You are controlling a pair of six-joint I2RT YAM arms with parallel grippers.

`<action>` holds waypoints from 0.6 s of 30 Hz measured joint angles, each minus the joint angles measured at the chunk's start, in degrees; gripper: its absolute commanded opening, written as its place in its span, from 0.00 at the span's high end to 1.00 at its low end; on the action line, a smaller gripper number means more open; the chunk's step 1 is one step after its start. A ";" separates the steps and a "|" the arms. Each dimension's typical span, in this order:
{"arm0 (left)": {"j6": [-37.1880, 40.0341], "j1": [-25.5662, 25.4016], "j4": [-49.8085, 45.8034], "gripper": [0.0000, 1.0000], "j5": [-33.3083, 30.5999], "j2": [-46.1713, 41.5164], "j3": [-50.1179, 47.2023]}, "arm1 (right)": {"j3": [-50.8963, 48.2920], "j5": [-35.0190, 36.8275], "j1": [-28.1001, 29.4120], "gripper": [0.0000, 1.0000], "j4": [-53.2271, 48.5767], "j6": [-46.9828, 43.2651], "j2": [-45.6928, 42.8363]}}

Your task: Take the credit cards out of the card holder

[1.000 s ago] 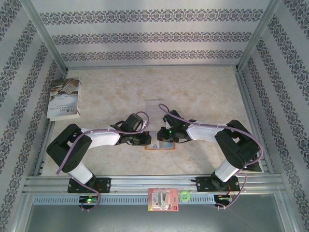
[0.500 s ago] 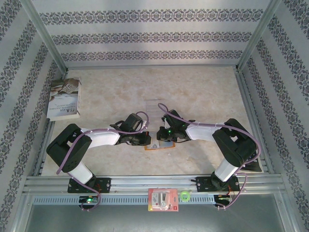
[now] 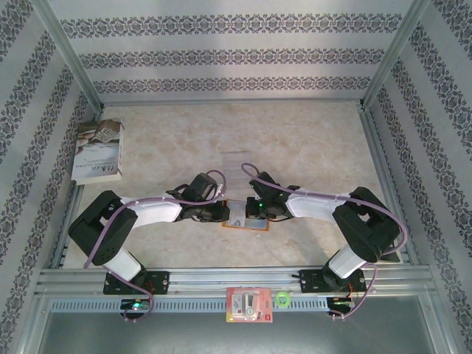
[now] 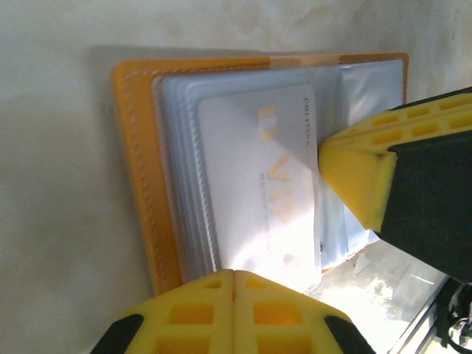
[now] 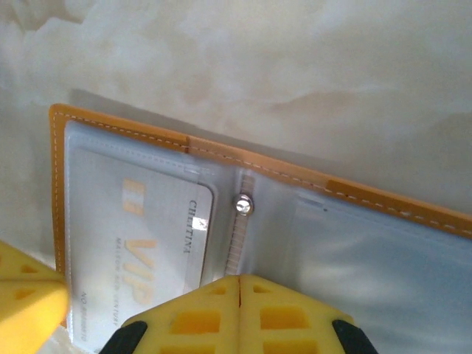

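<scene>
Overhead: one card holder point(image 3: 240, 223) spread flat on the table point(image 3: 310, 140), toward 6 o'clock from its middle, one book point(image 3: 97, 151) well apart at 10 o'clock. Left wrist: one credit card point(image 4: 254, 184) marked VIP, face up in the top clear sleeve point(image 4: 221, 80), more sleeves stacked beneath, number unclear. Also there: left gripper point(image 4: 233, 284) squeezed pad to pad at the card's 6 o'clock edge, nothing visibly pinched; right gripper point(image 5: 238, 291) likewise closed, empty-looking, tip touching the card's 3 o'clock edge. Added by the right wrist: one metal rivet point(image 5: 243, 204) on the spine.
</scene>
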 measured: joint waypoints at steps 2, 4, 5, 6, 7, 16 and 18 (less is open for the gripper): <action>0.00 0.00 -0.33 0.81 -0.33 -1.68 -0.39 | -0.26 0.79 0.00 0.88 -0.68 -0.24 -0.85; 0.04 0.00 -0.44 0.79 -0.96 -3.34 -0.42 | -0.28 1.27 0.28 0.82 -1.18 -0.94 -1.90; 0.11 0.00 -0.42 0.77 -1.33 -4.17 -0.42 | -0.28 1.49 0.39 0.81 -1.29 -1.22 -2.60; 0.44 0.00 -0.42 0.75 -1.68 -4.83 -0.42 | -0.26 1.68 0.68 0.80 -1.38 -1.53 -3.39; 0.68 0.00 -0.42 0.73 -2.01 -5.22 -0.42 | -0.26 1.81 0.87 0.80 -1.38 -1.75 -4.02; 5.14 -0.31 -0.85 0.57 -8.09 -4.63 1.51 | -0.26 1.88 0.96 0.85 -1.81 -1.14 -6.97; 6.36 -0.52 -0.79 0.54 -8.90 -3.76 2.69 | -0.17 2.56 0.96 0.87 -3.30 -1.07 -6.64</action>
